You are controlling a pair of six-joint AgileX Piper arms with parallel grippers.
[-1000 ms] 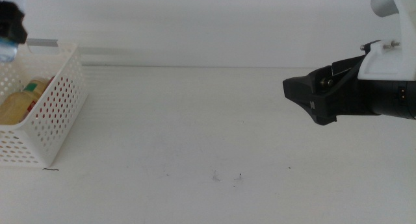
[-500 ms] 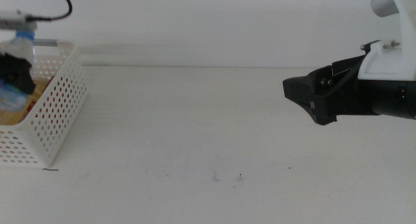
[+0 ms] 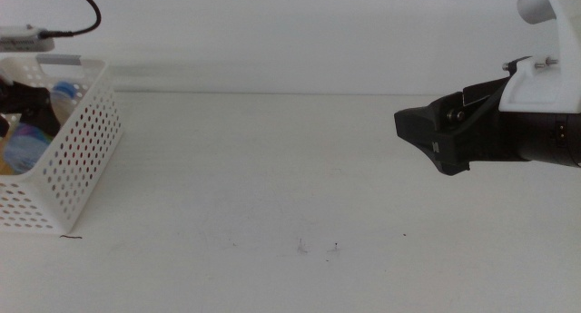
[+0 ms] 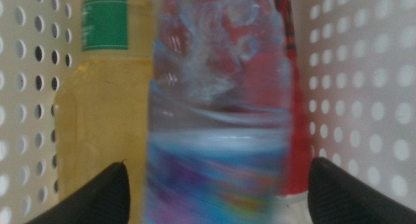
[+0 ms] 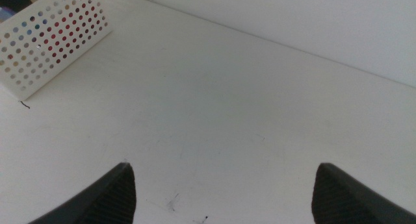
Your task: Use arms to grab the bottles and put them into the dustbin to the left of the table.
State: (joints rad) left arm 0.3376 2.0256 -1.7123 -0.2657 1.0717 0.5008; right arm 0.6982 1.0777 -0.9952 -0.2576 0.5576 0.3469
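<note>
The white perforated dustbin (image 3: 77,154) stands at the table's left edge. My left gripper (image 3: 18,100) is down inside it. In the left wrist view this gripper (image 4: 221,162) is open, its jaws standing clear of both sides of the clear water bottle (image 4: 218,120), which is blurred. The bottle's blue cap (image 3: 64,89) shows above the bin wall. Below it in the bin lie the yellow tea bottle (image 4: 104,100) and the red can (image 4: 298,146). My right gripper (image 3: 408,132) hovers over the table's right side, open and holding nothing (image 5: 224,165).
The white table (image 3: 272,177) carries only a few tiny dark specks (image 3: 334,249) near the front. A black cable (image 3: 82,9) arcs above the bin. The dustbin (image 5: 52,39) also shows far off in the right wrist view.
My left gripper came down with the water bottle from above the bin's rim into the bin, and its jaws now stand off the bottle. The right arm has not moved.
</note>
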